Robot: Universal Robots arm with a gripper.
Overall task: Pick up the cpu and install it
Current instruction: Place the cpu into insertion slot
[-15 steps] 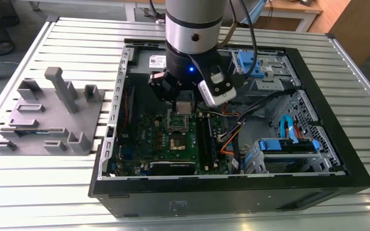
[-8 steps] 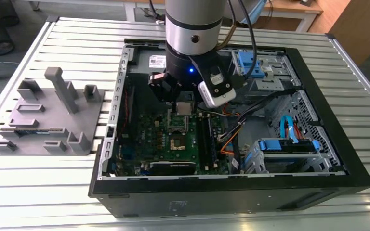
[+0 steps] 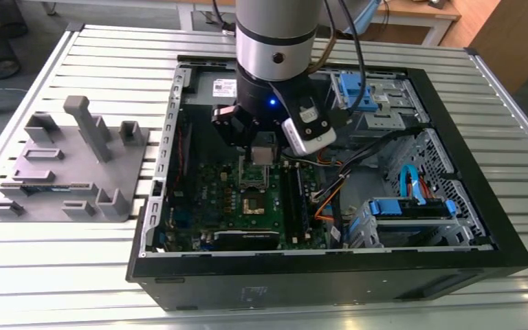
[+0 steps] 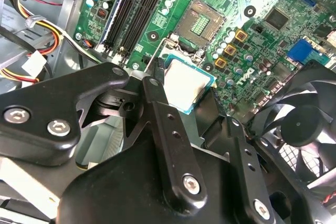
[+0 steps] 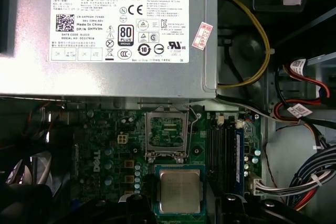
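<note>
1. Slatted metal worktop (image 3: 62,275) carries an open computer case (image 3: 337,282); in the exterior view, a grey holder (image 3: 62,172) sits at its nine o'clock.
2. Gripper (image 3: 262,148) hangs over the green board (image 3: 232,220), fingers (image 4: 157,98) clamped on the cpu (image 3: 262,156).
3. In the first wrist view, the cpu (image 5: 179,191) hovers just beside the socket (image 5: 166,132).
</note>
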